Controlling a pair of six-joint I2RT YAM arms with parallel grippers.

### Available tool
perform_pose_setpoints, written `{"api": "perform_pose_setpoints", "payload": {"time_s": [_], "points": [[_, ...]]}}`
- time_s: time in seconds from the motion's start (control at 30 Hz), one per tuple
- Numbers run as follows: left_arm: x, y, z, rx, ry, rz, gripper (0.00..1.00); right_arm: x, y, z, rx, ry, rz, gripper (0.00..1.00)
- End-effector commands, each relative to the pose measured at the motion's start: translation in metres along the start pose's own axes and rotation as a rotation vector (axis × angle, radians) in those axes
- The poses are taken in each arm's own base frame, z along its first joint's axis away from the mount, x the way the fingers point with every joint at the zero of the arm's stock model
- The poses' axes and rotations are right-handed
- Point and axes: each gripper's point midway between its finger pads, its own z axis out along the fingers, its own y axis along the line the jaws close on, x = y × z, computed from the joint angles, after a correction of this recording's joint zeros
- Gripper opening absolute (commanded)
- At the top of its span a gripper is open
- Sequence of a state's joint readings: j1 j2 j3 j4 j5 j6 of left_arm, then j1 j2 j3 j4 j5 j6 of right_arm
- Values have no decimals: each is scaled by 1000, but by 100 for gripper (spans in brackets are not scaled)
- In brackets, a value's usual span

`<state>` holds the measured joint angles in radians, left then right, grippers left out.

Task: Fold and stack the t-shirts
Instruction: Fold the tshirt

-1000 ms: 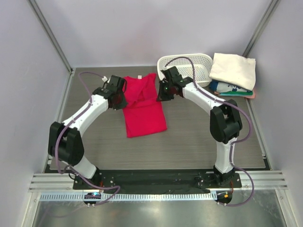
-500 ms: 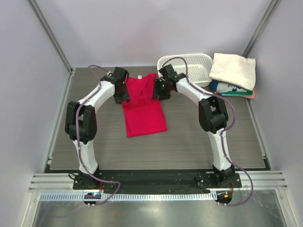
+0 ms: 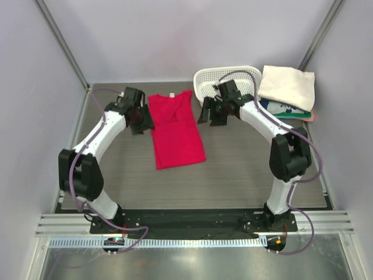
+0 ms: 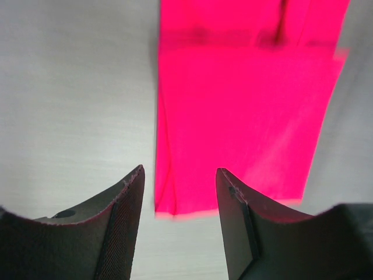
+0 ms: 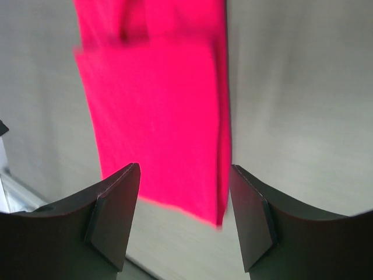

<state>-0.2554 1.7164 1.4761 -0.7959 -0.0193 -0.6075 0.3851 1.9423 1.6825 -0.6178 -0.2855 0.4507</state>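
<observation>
A crimson-red t-shirt [image 3: 175,131] lies flat on the grey table [image 3: 245,169] as a long narrow strip, collar end toward the back. My left gripper [image 3: 143,121] hangs open just off its left edge, and my right gripper [image 3: 208,116] hangs open just off its right edge. In the left wrist view the red cloth [image 4: 245,105] shows beyond the left gripper [image 4: 179,175], with nothing between its fingers. The right wrist view shows the same cloth [image 5: 157,111] beyond the empty right gripper [image 5: 185,172]. At the back right a cream-white folded shirt [image 3: 287,86] tops a teal-printed one [image 3: 285,111].
A white perforated basket [image 3: 233,79] stands at the back, right behind my right wrist. A pink edge [image 3: 312,116] peeks from under the stack. Grey walls and metal posts close in the table on the left, back and right.
Both grippers were shut on the corners of the red shirt's folded-up hem. They have opened, let go and drawn outward to either side. The shirt's hem now lies flat.
</observation>
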Motion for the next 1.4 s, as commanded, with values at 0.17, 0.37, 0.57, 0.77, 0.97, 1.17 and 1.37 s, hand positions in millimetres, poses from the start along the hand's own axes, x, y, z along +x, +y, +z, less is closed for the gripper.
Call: {"api": "perform_pose_setpoints", "payload": {"time_s": [0.17, 0.37, 0.57, 0.77, 0.97, 1.17, 1.37], "points": [[95, -18, -20, 239, 8, -63, 53, 137, -14, -6, -73, 189, -21, 68], [140, 0, -2, 258, 39, -109, 53, 166, -30, 11, -74, 250, 0, 64], [155, 10, 19, 233, 57, -118, 54, 170, -36, 23, -65, 267, 0, 63], [162, 8, 36, 234, 86, -136, 48, 176, -40, 32, -64, 289, 4, 51], [174, 12, 42, 207, 106, -131, 43, 182, -44, 34, -61, 297, 4, 35], [185, 23, 49, 159, 112, -129, 15, 188, -43, 31, -74, 307, 12, 17], [189, 11, 32, 198, 107, -83, 0, 191, -42, 18, -83, 286, 13, 1]]}}
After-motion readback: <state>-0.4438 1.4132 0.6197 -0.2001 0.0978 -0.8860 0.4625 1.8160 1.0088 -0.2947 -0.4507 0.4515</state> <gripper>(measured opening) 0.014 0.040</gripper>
